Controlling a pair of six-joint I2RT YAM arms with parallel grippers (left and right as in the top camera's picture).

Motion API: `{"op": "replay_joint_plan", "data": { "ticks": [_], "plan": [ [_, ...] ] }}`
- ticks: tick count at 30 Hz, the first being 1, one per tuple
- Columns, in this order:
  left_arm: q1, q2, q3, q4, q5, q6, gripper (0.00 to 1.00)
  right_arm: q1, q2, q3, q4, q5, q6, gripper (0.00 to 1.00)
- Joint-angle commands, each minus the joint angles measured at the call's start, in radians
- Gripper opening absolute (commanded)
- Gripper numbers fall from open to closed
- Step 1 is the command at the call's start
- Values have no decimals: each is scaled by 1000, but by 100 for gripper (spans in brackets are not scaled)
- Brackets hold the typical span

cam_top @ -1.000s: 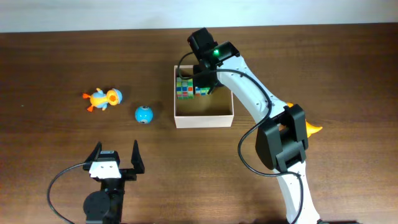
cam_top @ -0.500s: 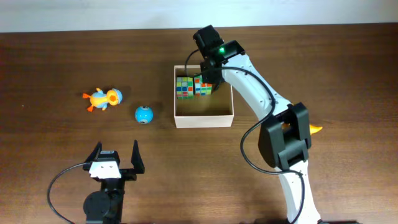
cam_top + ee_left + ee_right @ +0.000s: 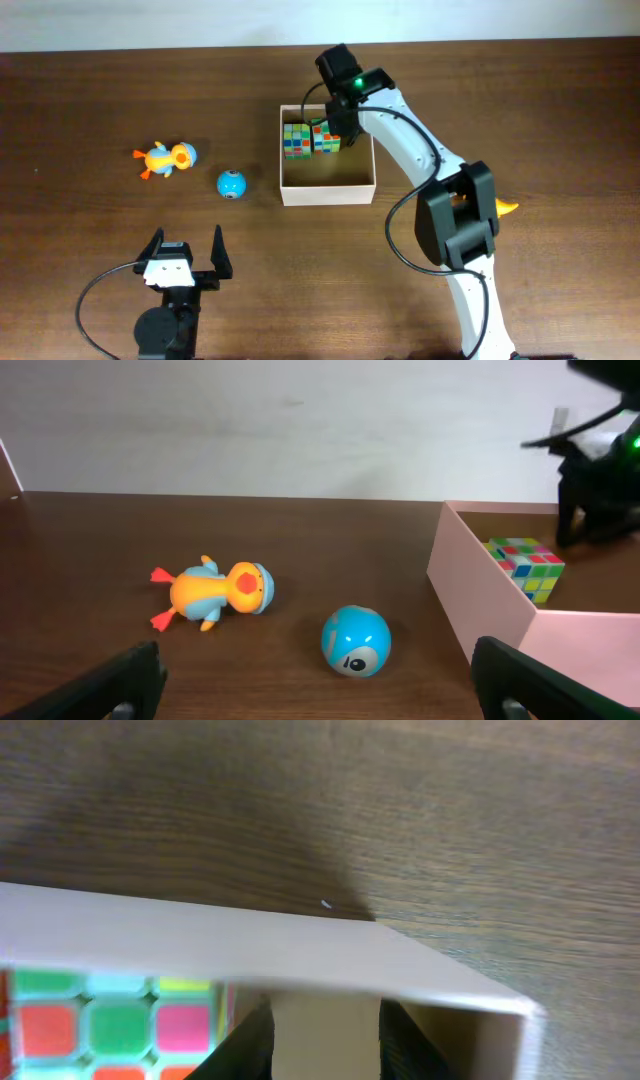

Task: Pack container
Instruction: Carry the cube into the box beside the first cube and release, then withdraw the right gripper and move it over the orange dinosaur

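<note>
The container [image 3: 330, 190] is a white-walled square box at the table's middle back. Two colourful puzzle cubes lie side by side in its back part, one at the left [image 3: 296, 140] and one to its right [image 3: 326, 138]. My right gripper [image 3: 335, 127] hangs over the back right of the box, just beside the right cube. In the right wrist view its fingers [image 3: 250, 1045] stand narrowly apart around bare tan wall, holding nothing, with a cube [image 3: 110, 1020] to their left. My left gripper [image 3: 187, 243] rests wide open near the front edge.
An orange-and-blue duck toy [image 3: 166, 159] and a blue ball [image 3: 231, 184] lie left of the container. The left wrist view also shows the duck [image 3: 215, 592], the ball [image 3: 355, 641] and the container wall [image 3: 480, 590]. An orange object [image 3: 505, 208] peeks out behind the right arm.
The right gripper shifted slightly right and back, uncovering the second cube, which now rests in the container. Its jaws narrowed a little. The left arm has not moved.
</note>
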Motion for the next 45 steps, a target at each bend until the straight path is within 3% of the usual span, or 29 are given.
{"op": "replay_joint_plan", "data": {
  "ticks": [1, 27, 34, 41, 45],
  "plan": [
    [-6, -8, -2, -3, 11, 19, 99, 0, 37, -9, 6, -19, -10, 29],
    [-6, -8, -2, -2, 11, 19, 99, -2, 3, 50, -42, -95, -37, 30],
    [-6, -8, -2, -3, 11, 19, 99, -2, -21, 261, -229, -85, -45, 55],
    [-6, -8, -2, -3, 11, 19, 99, -20, -21, 600, -538, -65, 14, 85],
    [-6, -8, -2, -2, 11, 19, 99, -76, -21, 725, -673, -63, 48, 91]
  ]
}}
